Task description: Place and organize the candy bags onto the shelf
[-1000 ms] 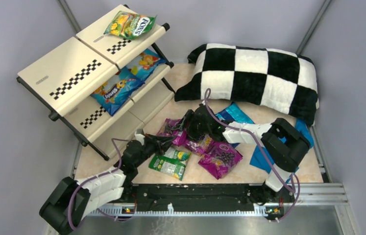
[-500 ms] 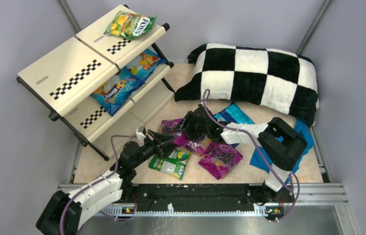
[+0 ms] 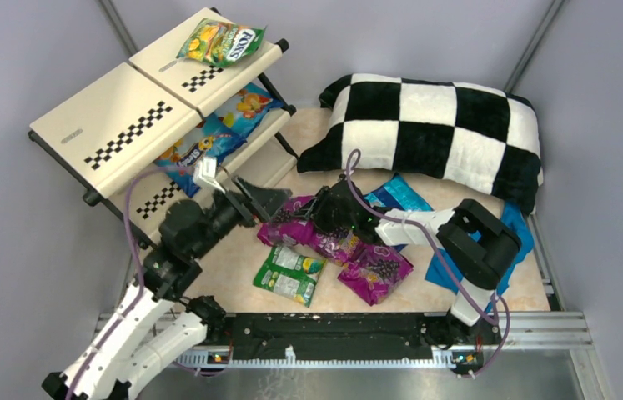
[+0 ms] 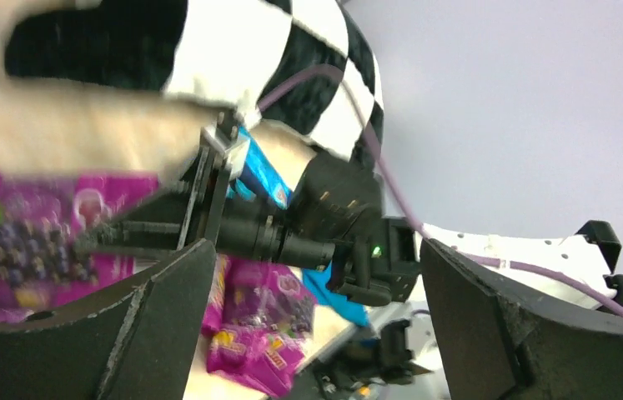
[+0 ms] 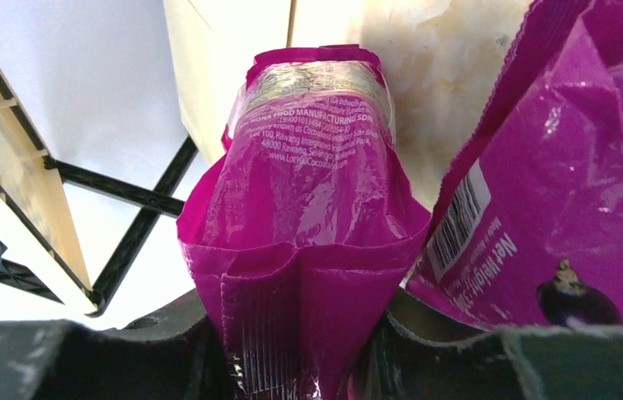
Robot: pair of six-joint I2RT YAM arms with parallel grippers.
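- The right gripper point(image 3: 321, 215) is still closing on the near end of a magenta bag point(image 5: 303, 208). The right wrist view shows the film crumpled between the fingers.
- Key relation: that magenta bag runs lengthwise away from the right gripper toward the shelf point(image 3: 124, 125). Its far end points at the lowest tier, near it but apart. I cannot tell whether the bag rests on the table or is lifted clear.
- The left gripper point(image 3: 266, 198) hangs between the shelf and that bag's far end, with its jaws spread wide and nothing in them. It is the gripper nearer the shelf.
- Judgement: the short path to the lowest tier runs along the bag's own axis, and the left arm sits close to that line.
- On the table: a second magenta bag point(image 3: 343, 243) and a third magenta bag point(image 3: 379, 268) lie just beside the right gripper. The green-white bag point(image 3: 289, 273) is toward the bases, and a blue bag point(image 3: 399, 193) lies by the pillow point(image 3: 433, 125).
- Already shelved: the middle-tier blue bags point(image 3: 208, 150) and, on top, the FOX'S bag point(image 3: 223, 42).
- Obscured: the left arm covers part of the lowest tier, the left wrist view is blurred, and the blue cloth point(image 3: 443, 271) is half under the right arm.
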